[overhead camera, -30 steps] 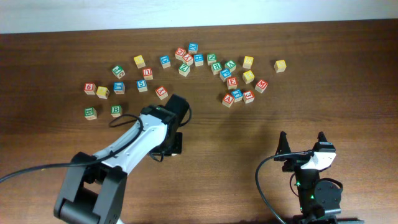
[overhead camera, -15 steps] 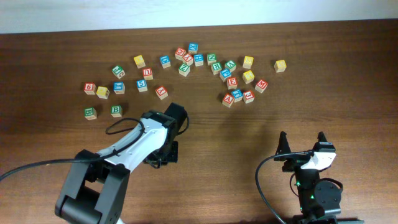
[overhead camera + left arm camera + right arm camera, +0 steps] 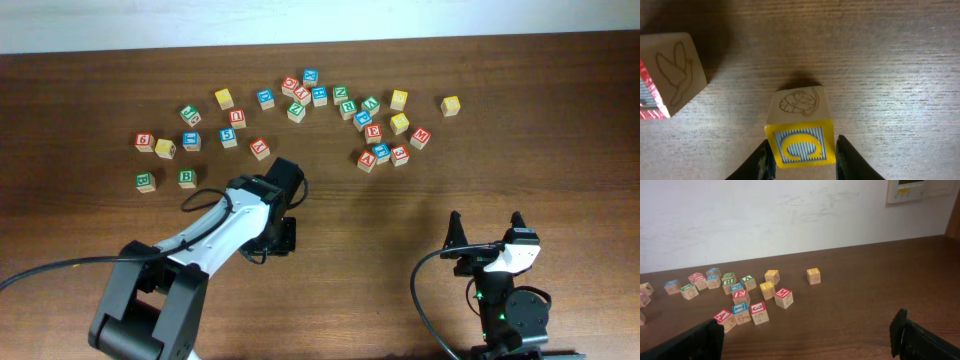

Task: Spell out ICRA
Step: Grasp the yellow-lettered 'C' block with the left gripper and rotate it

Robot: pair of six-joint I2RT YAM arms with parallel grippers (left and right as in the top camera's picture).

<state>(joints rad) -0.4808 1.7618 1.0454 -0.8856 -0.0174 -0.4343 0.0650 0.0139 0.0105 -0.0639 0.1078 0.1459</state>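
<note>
The yellow "C" cube [image 3: 800,132] stands on the table between my left gripper's [image 3: 801,151] jaws. The left finger lies against the cube's side; a thin gap shows at the right finger [image 3: 847,160]. To its left stands a red-faced cube [image 3: 670,75] with a bird drawing, its letter unreadable. In the overhead view my left gripper [image 3: 281,235] covers both cubes. The red "A" cube [image 3: 366,160] [image 3: 724,317] lies in the right cluster. The green "R" lies in the central cluster. My right gripper [image 3: 484,222] [image 3: 807,322] stands open and empty near the front edge.
Several letter cubes are scattered across the far half of the table, from a red one [image 3: 144,141] at the left to a yellow one [image 3: 450,105] at the right. A white wall [image 3: 790,215] rises behind the table's far edge.
My left gripper's jaws have parted from a tight close and now sit loosely astride the yellow cube; the arm shifted slightly. The right arm has not moved.
</note>
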